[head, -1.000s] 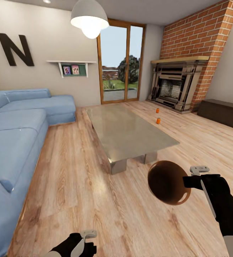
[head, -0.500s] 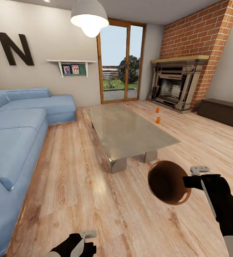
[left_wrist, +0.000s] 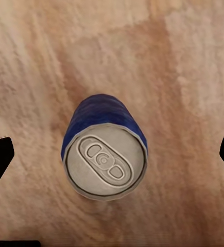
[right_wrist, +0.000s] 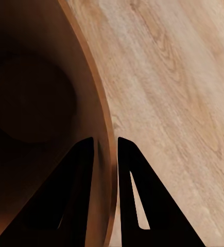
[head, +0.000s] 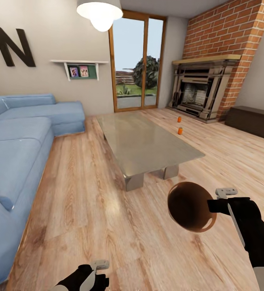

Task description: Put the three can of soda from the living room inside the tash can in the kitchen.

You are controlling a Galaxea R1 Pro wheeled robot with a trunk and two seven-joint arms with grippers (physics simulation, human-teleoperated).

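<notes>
Orange-brown bin wall sits pinched between the right pincer's (right_wrist: pixel 105 146) black fingers, so the tash can (head: pixel 190 206) hangs roughly upright over the wood floor (head: pixel 107 226). The left pincer (left_wrist: pixel 112 154) is spread wide above a blue can (left_wrist: pixel 104 150) standing upright. Two orange soda cans (head: pixel 180 130) stand far ahead beyond the glass desk (head: pixel 148 145), nearer the right arm, before the brick fireplace (head: pixel 200 93). A blue sofa (head: pixel 18 145) lines the left.

Wood floor (head: pixel 91 210): two orange cans (head: pixel 180 130), glass coffee table (head: pixel 148 145).
</notes>
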